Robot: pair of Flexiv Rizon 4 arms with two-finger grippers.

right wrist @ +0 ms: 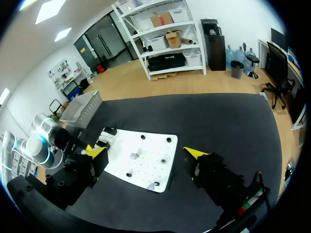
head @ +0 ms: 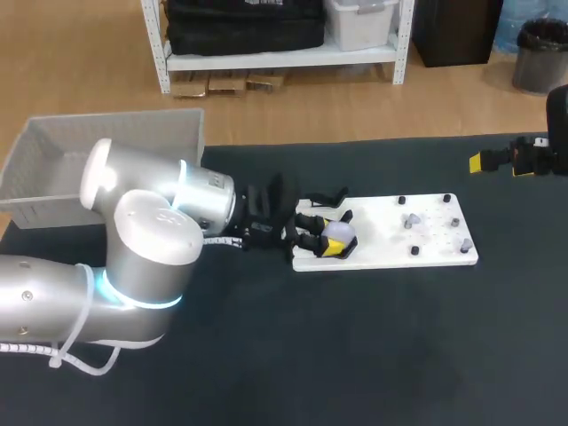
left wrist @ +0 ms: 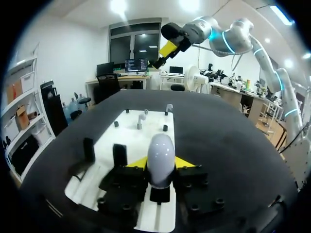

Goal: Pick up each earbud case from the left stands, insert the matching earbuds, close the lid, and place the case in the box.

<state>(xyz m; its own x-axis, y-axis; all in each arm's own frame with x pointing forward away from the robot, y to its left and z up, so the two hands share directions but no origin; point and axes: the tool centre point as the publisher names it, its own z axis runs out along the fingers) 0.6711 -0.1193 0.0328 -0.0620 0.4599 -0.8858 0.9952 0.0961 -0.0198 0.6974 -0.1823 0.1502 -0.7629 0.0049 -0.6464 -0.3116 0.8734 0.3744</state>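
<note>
L arm (head: 133,240) comes in from the left over the dark surface (head: 355,355), w/ its wrist at the left end of the white board (head: 377,238). L jaws are clamped on the earbud case (head: 338,235), a pale egg-shaped shell. In the L wrist view the yellow tips (left wrist: 138,162) press it from both sides, and the case (left wrist: 161,156) stands upright btwn them. Can't tell if it's seated on its stand or lifted off. Other black stands (head: 325,196) sit just on the far side of it, at the same end of the board. Small grey earbuds (head: 411,219) stand among black pegs (head: 414,251) on the board's right half. The grey box (head: 106,142) is far left, beyond the L arm. R arm (head: 555,133) is at the far right edge, well apart from the board. R jaws are spread wide, holding nothing, w/ one yellow tip (right wrist: 194,153) on each side in the R wrist view.
</note>
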